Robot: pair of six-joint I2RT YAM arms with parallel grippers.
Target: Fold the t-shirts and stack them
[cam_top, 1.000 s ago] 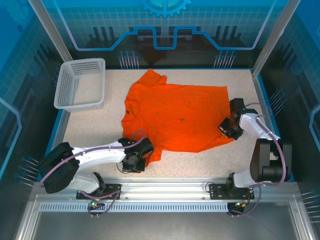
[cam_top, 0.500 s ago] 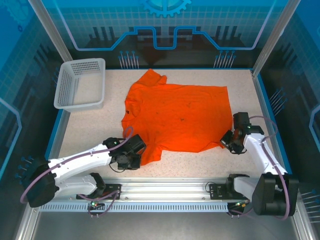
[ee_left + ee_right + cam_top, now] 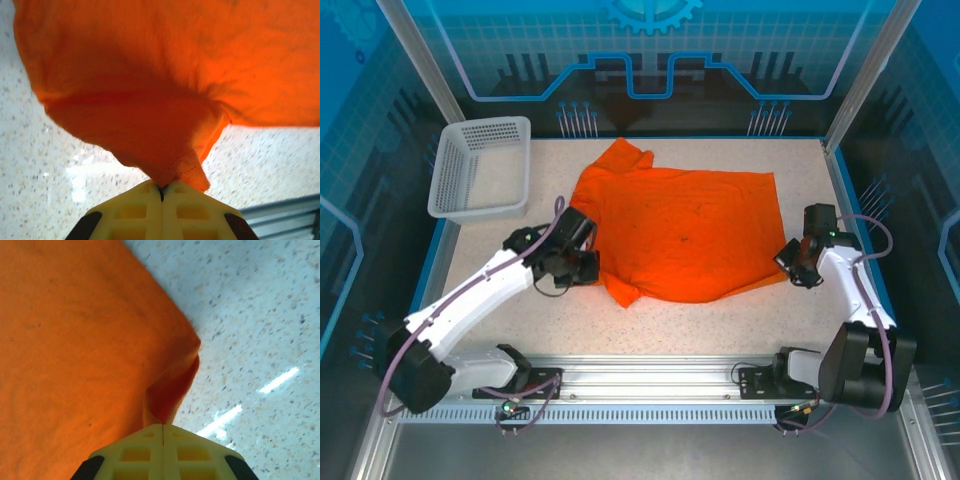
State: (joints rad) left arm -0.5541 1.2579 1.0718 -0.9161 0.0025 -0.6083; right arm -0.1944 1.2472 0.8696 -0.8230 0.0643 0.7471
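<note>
- Shirt (image 3: 685,235) lies spread on table (image 3: 720,325), right of basket (image 3: 450,180), apart from it.
- Left gripper (image 3: 161,187) is pinched tight on the shirt's edge nearest the basket, fabric tented off the table.
- Right gripper (image 3: 163,426) is clamped on the edge farthest from the basket.
- Bare table runs from the basket past the shirt's near hem.

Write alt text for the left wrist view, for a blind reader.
The left gripper, yellow and shut, pinches a bunched edge of a bright orange soft fabric t-shirt that spreads across the upper frame, over a pale speckled tabletop.
</note>
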